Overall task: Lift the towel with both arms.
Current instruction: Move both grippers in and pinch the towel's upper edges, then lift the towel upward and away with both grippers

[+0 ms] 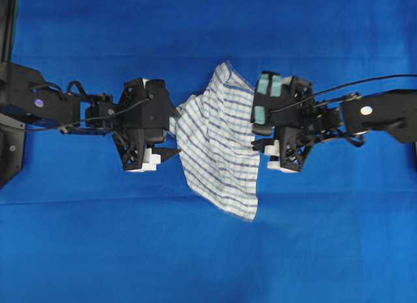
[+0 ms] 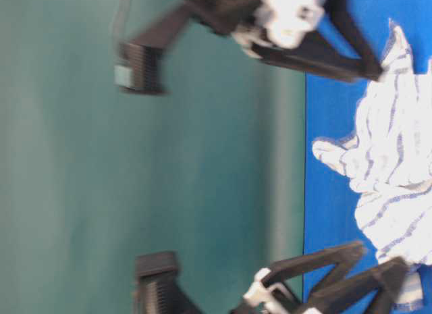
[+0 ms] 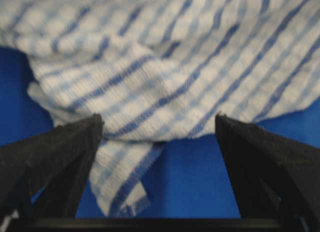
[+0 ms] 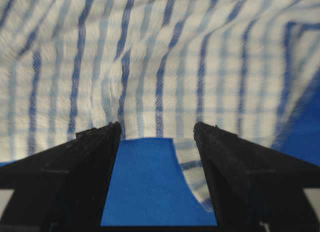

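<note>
While two black arms are reaching in from opposite sides, the towel (image 1: 218,140) is lying crumpled at the centre of the blue cloth surface (image 1: 208,251), its white fabric crossed by thin blue-grey checks. Seen from overhead, the cloth is stretching from a peaked corner at about 12 o'clock to a lower corner at about 6 o'clock.

The left gripper (image 1: 171,130) is sitting at the towel's 9 o'clock edge, its jaws standing wide apart. In the left wrist view, its two black fingers (image 3: 55,157) are framing the rumpled near edge of the towel (image 3: 165,72), with a loose flap hanging down between them towards 6 o'clock; nothing is caught between the jaws.

The right gripper (image 1: 259,130) is sitting at the towel's 3 o'clock edge, likewise spread wide. In the right wrist view, its fingers (image 4: 235,167) are flanking a patch of bare blue surface, with the towel (image 4: 150,62) filling the upper part of the picture just past the tips. Whether the tips are touching the fabric cannot be told, but no cloth is pinched.

The blurred, sideways table-level view is showing the towel (image 2: 395,172) resting in folds on the blue surface, with pointed black fingers on either side of it.
</note>
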Robot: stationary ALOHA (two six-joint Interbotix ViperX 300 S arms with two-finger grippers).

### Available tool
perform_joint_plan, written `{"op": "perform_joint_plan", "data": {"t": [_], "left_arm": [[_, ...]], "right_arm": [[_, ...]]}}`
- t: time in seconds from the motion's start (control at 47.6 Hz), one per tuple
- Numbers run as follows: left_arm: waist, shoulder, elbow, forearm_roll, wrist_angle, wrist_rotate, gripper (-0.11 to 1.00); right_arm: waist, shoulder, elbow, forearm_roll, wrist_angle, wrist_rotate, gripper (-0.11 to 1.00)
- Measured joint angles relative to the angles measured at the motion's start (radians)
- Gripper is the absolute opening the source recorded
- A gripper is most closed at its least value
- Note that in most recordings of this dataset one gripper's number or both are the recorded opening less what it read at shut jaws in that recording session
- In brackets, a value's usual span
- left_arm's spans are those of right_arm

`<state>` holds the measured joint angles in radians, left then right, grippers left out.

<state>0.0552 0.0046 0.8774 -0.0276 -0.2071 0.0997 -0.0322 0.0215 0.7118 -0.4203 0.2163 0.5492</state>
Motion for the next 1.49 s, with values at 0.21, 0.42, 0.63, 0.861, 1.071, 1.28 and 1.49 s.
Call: {"op": "perform_joint_plan", "data": {"t": [0.21, 0.42, 0.63, 0.861, 1.071, 1.28, 1.49], "left_arm": [[0.002, 0.098, -0.002, 0.000, -0.080, -0.032, 0.87], [0.002, 0.118, -0.002, 0.000, -0.087, -0.032, 0.60], [0.003, 0.118, -0.002, 0.000, -0.087, -0.034, 0.06], [0.005, 0.103, 0.000, -0.002, -0.077, -0.035, 0.05], [0.018, -0.011, 0.002, 0.000, 0.017, -0.031, 0.05], [0.041, -0.210, -0.011, -0.002, 0.158, -0.023, 0.05], [0.078, -0.423, -0.077, -0.002, 0.330, -0.023, 0.05]], "right_arm": [[-0.031, 0.084, 0.000, 0.000, -0.032, 0.000, 0.64], [-0.037, 0.086, 0.000, 0.000, -0.038, 0.000, 0.48], [-0.037, 0.086, 0.000, -0.002, -0.043, 0.000, 0.01], [-0.037, 0.072, 0.000, -0.002, -0.046, 0.000, 0.01], [-0.037, -0.034, -0.015, -0.002, -0.032, -0.011, 0.01], [-0.037, -0.169, -0.058, -0.003, 0.074, -0.031, 0.01], [-0.038, -0.293, -0.163, -0.003, 0.250, -0.080, 0.01]]}}
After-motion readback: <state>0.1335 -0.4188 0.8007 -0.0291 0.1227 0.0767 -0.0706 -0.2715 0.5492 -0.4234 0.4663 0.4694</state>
